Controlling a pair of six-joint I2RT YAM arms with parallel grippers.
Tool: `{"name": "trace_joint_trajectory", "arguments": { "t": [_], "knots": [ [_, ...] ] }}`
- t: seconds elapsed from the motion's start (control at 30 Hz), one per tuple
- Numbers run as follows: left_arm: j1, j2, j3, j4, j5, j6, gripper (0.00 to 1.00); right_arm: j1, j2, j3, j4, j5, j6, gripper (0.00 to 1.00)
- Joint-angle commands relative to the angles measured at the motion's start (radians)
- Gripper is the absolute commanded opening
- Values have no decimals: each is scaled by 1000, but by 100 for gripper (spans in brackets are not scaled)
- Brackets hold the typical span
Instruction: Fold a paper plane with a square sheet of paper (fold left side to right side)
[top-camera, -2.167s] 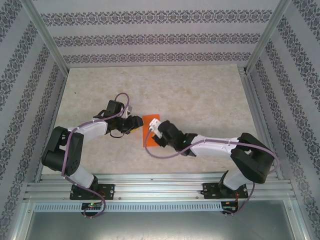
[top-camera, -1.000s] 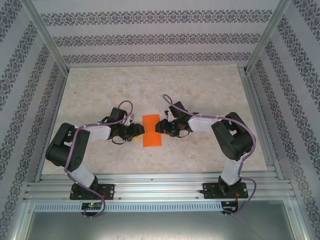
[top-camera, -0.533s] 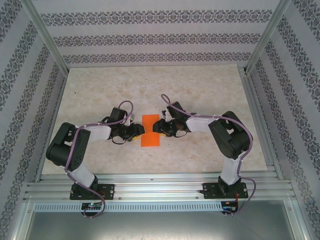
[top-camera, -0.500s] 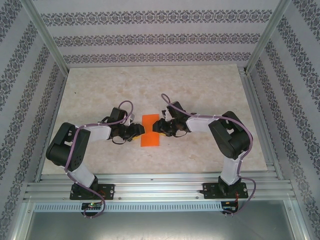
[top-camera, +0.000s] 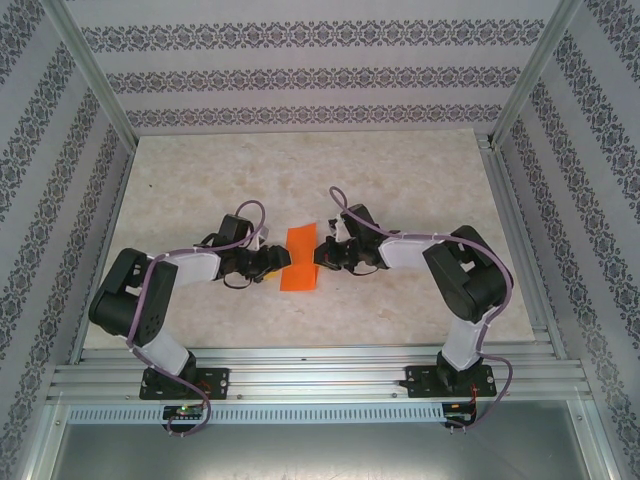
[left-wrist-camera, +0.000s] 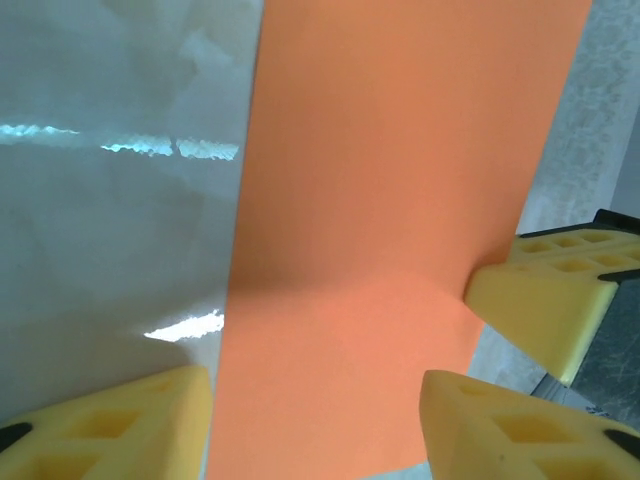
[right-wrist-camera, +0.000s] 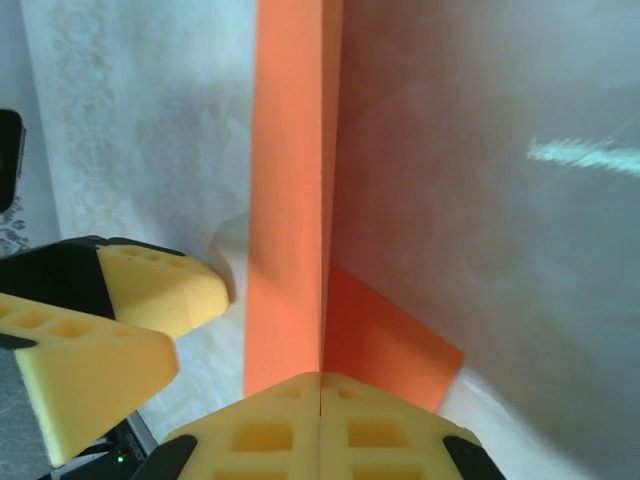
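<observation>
Wrist views: right pincer clenched on orange sheet flap; left pincer released, straddling it.

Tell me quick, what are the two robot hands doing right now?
Left hand: open, a finger on each side of the orange paper.
Right hand: closed, pinching the orange paper.

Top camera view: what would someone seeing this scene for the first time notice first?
The bright orange sheet of paper lies at mid-table, the one vivid colour on the pale marbled table. The two arms flank it. The left gripper stands open across its left edge, while the right gripper is shut on the opposite edge, its yellow fingers pressed together.
</observation>
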Motion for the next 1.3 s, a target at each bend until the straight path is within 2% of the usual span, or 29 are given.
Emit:
{"name": "trace_joint_trajectory", "arguments": {
  "t": [0.0, 0.13, 0.23, 0.37, 0.53, 0.8, 1.0, 1.1, 1.27],
  "knots": [
    [64, -138, -22, 42, 24, -1, 71, -45, -92, -46, 98, -63, -58, 0],
    [120, -265, -27, 66, 89, -33, 86, -106, -182, -123, 248, -190, -57, 0],
    [131, -330, -19, 121, 151, -78, 89, -158, -223, -187, 477, -340, 56, 0],
    [132, -376, 1, 211, 215, -141, 90, -195, -235, -238, 882, -486, 328, 0],
    [131, -389, 33, 295, 273, -201, 91, -197, -191, -228, 1318, -577, 660, 0],
    [127, -382, 61, 369, 321, -250, 90, -139, -182, -212, 1326, -604, 699, 0],
    [115, -382, 76, 382, 320, -255, 86, -118, -143, -206, 1328, -590, 698, 0],
    [107, -372, 81, 381, 317, -253, 76, -107, -133, -194, 1319, -588, 695, 0],
    [90, -346, 96, 383, 317, -249, 55, -92, -130, -186, 1280, -583, 670, 0]
  ]
}}
